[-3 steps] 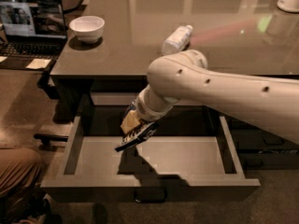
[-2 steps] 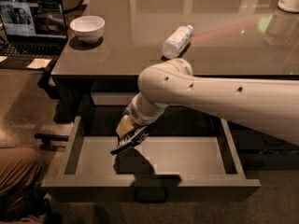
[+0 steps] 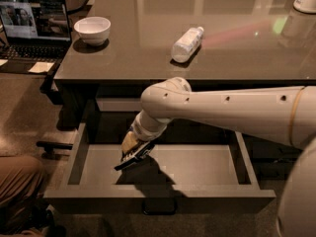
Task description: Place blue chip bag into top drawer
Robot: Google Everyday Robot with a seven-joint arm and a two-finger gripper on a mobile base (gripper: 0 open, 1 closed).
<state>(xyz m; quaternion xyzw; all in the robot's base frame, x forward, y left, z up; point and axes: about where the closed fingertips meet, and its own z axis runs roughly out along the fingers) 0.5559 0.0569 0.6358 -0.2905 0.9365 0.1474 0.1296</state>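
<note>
The top drawer (image 3: 207, 169) is pulled wide open below the table edge; its flat grey bottom shows, and its pull handle (image 3: 159, 206) sits at front centre. My gripper (image 3: 132, 157) reaches down into the left half of the drawer, just above the bottom. It is opening to release the blue chip bag (image 3: 136, 159), a dark crumpled piece with white print that sticks out below the wrist. My white arm (image 3: 232, 113) crosses in from the right and hides the drawer's back wall.
A clear plastic bottle (image 3: 187, 44) lies on the table (image 3: 148, 58). A white bowl (image 3: 92, 29) stands at its left end. An open laptop (image 3: 33, 23) sits further left. A person's knee (image 3: 17, 191) shows at the lower left, next to the drawer's front corner.
My gripper has moved left and lower inside the drawer, carrying the dark bag with it. The bottle, hidden partly by the arm before, now shows fully.
</note>
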